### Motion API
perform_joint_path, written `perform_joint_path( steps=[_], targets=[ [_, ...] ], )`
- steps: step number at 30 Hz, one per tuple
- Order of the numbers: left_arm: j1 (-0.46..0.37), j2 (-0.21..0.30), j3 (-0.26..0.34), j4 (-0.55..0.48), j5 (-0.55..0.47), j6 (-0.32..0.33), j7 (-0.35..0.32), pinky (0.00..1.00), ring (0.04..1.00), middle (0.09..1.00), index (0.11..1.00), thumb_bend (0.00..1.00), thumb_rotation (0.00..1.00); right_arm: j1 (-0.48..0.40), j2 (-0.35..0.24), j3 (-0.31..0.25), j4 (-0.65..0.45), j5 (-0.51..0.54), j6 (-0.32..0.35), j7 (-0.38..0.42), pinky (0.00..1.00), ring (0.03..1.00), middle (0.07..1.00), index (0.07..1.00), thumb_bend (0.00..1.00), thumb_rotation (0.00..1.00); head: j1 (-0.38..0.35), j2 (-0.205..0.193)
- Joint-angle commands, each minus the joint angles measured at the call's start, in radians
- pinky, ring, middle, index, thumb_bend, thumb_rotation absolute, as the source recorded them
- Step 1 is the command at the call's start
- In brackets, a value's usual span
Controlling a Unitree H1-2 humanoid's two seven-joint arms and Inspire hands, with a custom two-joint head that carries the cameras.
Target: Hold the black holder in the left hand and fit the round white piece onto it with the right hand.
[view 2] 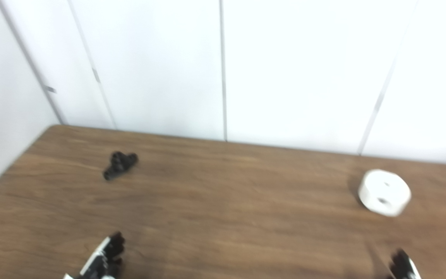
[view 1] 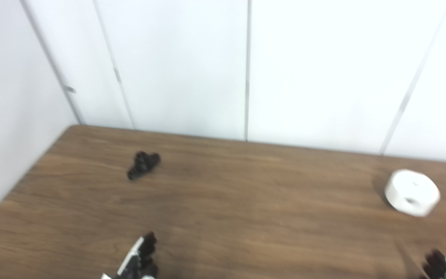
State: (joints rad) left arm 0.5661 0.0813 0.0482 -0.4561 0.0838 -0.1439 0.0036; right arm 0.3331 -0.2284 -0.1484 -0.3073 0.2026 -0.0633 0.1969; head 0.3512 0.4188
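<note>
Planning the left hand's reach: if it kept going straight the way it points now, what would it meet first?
Probably the white wall behind the table: the left hand points up-table, right of the black holder, over bare table, though blur leaves depth uncertain.

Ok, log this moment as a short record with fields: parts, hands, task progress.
black holder: lying on the table, far left, untouched
round white piece: on the table, far right, holes visible in its top face
left hand: at the bottom edge, near side of the holder, holding nothing
right hand: only fingertips in view at the bottom right, open or shut unclear
progress: neither part picked up yet
</note>
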Motion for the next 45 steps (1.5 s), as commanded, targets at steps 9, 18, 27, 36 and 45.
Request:
perform_joint_path(
  steps=[9,18,27,36,45],
  targets=[
    [-0.018,-0.045,-0.026,-0.02,0.016,-0.012,0.026,0.91,0.913,0.926,0.932,0.41,0.63,-0.021,-0.042,-0.009,0.042,0.027,-0.071,0.02,1.0,1.0,1.0,1.0,0.59,1.0,0.045,-0.009],
    [-0.019,-0.051,-0.048,-0.052,0.035,0.026,0.048,0.9,0.912,0.929,0.931,0.36,0.58,-0.023,-0.052,-0.016,0.018,0.049,-0.038,0.015,1.0,1.0,1.0,1.0,0.57,1.0,0.088,0.024],
    [-0.021,-0.055,-0.065,-0.072,0.063,0.046,0.061,0.89,0.919,0.927,0.93,0.36,0.57,-0.02,-0.066,-0.032,-0.007,0.052,0.013,0.005,1.0,1.0,1.0,1.0,0.56,1.0,0.126,0.059],
    [-0.025,-0.06,-0.08,-0.078,0.081,0.055,0.079,0.89,0.921,0.919,0.928,0.36,0.58,-0.021,-0.076,-0.036,-0.011,0.069,0.029,0.01,1.0,1.0,1.0,1.0,0.55,1.0,0.136,0.083],
    [-0.015,-0.058,-0.095,-0.063,0.085,0.037,0.095,0.92,0.938,0.936,0.947,0.37,0.66,-0.017,-0.072,-0.04,-0.021,0.058,0.037,0.006,1.0,1.0,1.0,1.0,0.57,1.0,0.118,0.082]
  ],
)
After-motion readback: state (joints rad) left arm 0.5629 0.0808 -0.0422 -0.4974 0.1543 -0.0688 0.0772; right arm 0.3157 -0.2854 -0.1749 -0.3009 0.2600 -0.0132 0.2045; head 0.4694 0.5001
